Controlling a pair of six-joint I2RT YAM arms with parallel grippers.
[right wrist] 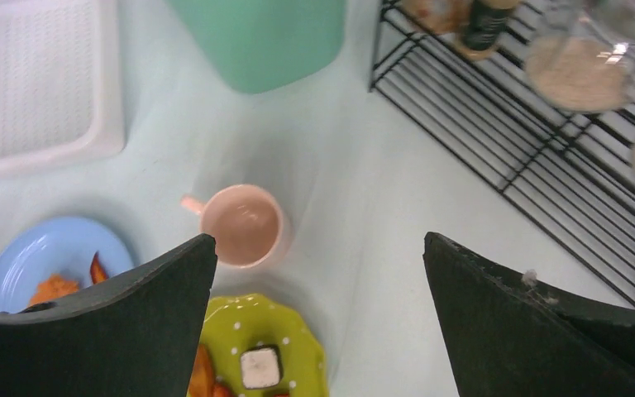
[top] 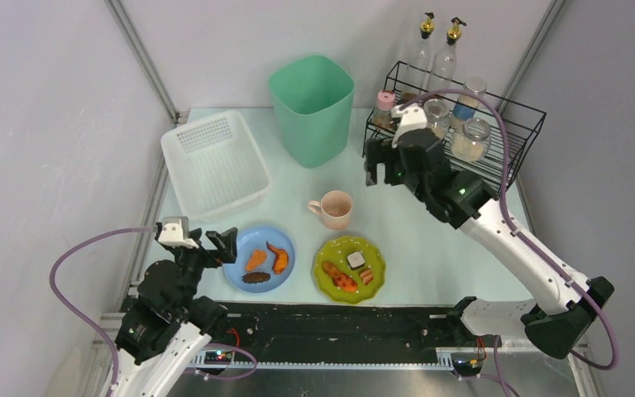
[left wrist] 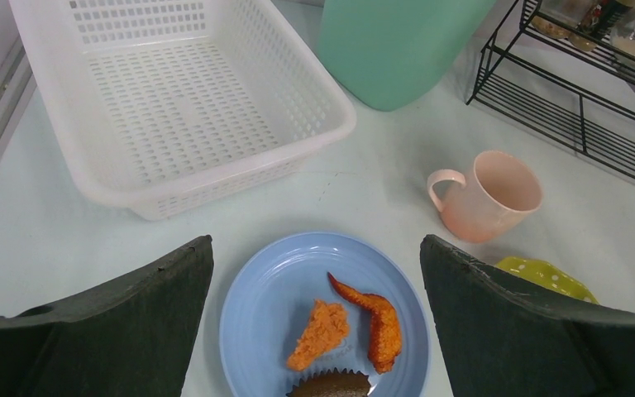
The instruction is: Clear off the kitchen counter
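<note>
Left gripper [left wrist: 316,245] over food-laden blue plate [left wrist: 256,291]

White arms [top: 513,240] with black joints trail lilac cables [top: 502,157].

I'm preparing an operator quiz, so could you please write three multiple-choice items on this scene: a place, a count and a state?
1. Where is the pink mug?
A. in the teal bin
B. on the kitchen counter, behind the green plate
C. on the wire rack

2. How many plates hold food?
A. one
B. two
C. three

3. How is the left gripper?
A. open, empty
B. shut on the mug
C. shut on a plate

Key:
1 B, it stands on the bare counter.
2 B, the green and the blue plate.
3 A, its fingers stand wide apart above the blue plate.
</note>
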